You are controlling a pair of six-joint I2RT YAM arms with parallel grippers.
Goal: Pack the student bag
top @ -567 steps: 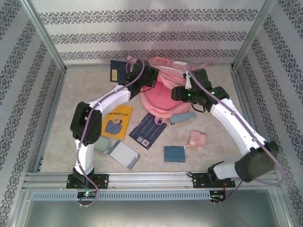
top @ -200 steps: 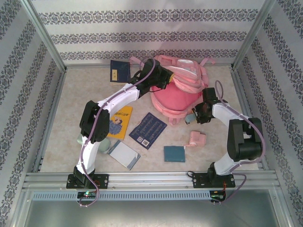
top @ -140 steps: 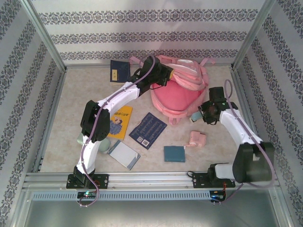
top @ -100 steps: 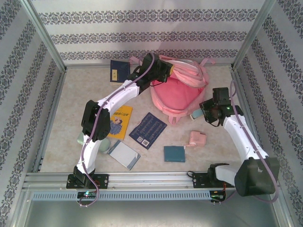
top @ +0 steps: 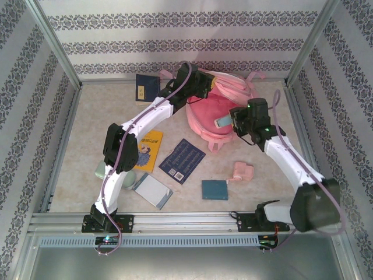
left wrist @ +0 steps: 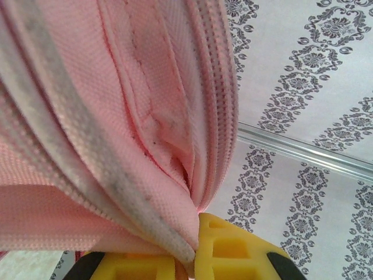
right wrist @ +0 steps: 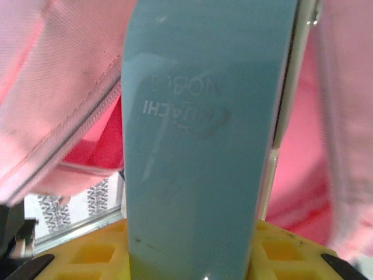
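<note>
The student bag (top: 205,118), a large pink backpack, lies at the back middle of the table. My left gripper (top: 207,87) is shut on the bag's zip-edged top flap (left wrist: 87,116) and holds it up; the pink fabric is pinched between the yellow fingers (left wrist: 233,256). My right gripper (top: 232,120) is shut on a light blue flat case (top: 224,121) and holds it over the bag's open mouth. In the right wrist view the case (right wrist: 204,146) stands between the yellow fingers (right wrist: 291,256), with pink bag fabric (right wrist: 52,70) on both sides.
On the table lie a dark blue book (top: 147,87) at the back left, a yellow book (top: 145,149), a dark blue booklet (top: 182,160), a small teal book (top: 214,189), a small pink box (top: 243,171), a grey notebook (top: 152,191) and a green item (top: 119,178).
My right gripper has carried the blue case from beside the bag's right side up and left to the bag's opening. The left gripper has kept hold of the flap, shifting slightly.
</note>
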